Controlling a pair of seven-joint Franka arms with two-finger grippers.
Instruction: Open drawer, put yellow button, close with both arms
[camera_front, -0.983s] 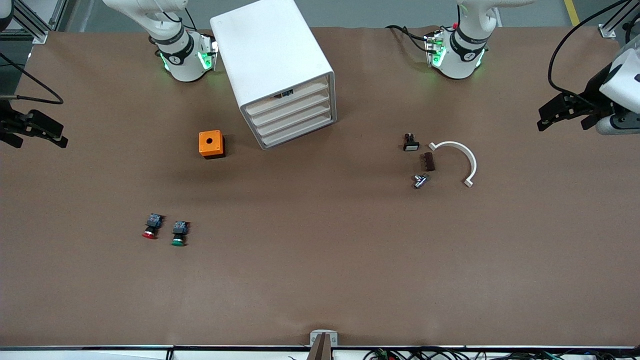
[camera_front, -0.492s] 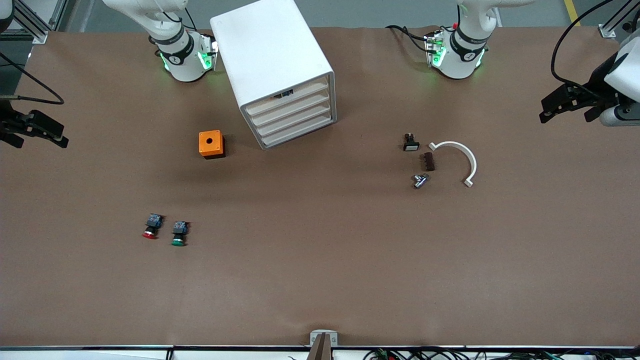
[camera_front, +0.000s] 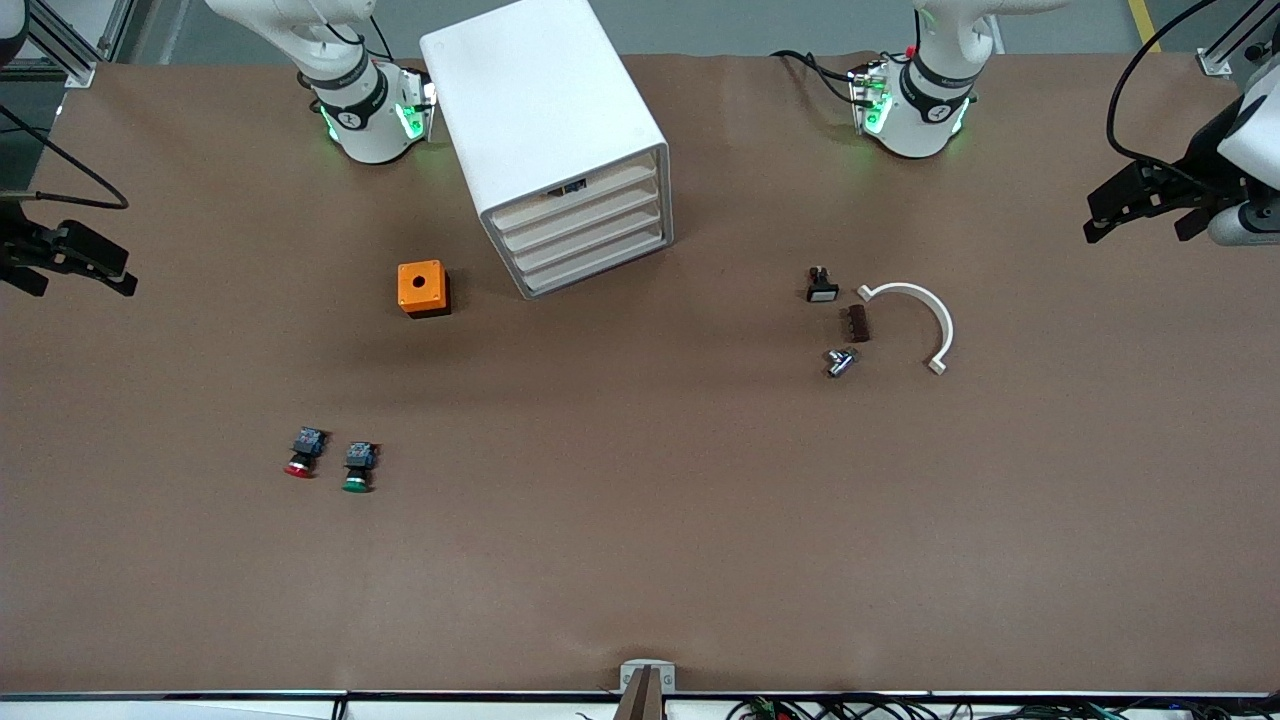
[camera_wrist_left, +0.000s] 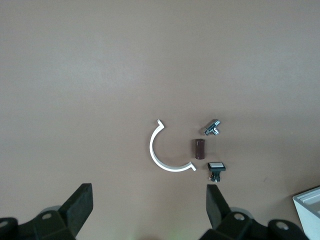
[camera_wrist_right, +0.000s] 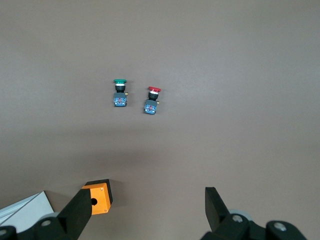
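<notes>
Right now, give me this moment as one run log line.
drawer: shut | yellow button: on table | left gripper: open, empty, table's end | right gripper: open, empty, table's end

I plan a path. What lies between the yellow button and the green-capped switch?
Only bare brown table between yellow button and green-capped switch, front view.

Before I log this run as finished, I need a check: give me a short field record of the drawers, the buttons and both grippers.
top drawer: shut, flush with the three below in the tall white cabinet
red-capped switch: on table, beside green-capped switch
yellow button: on table beside cabinet
left gripper: open, empty, over the left arm's table end
right gripper: open, empty, over the right arm's table end
</notes>
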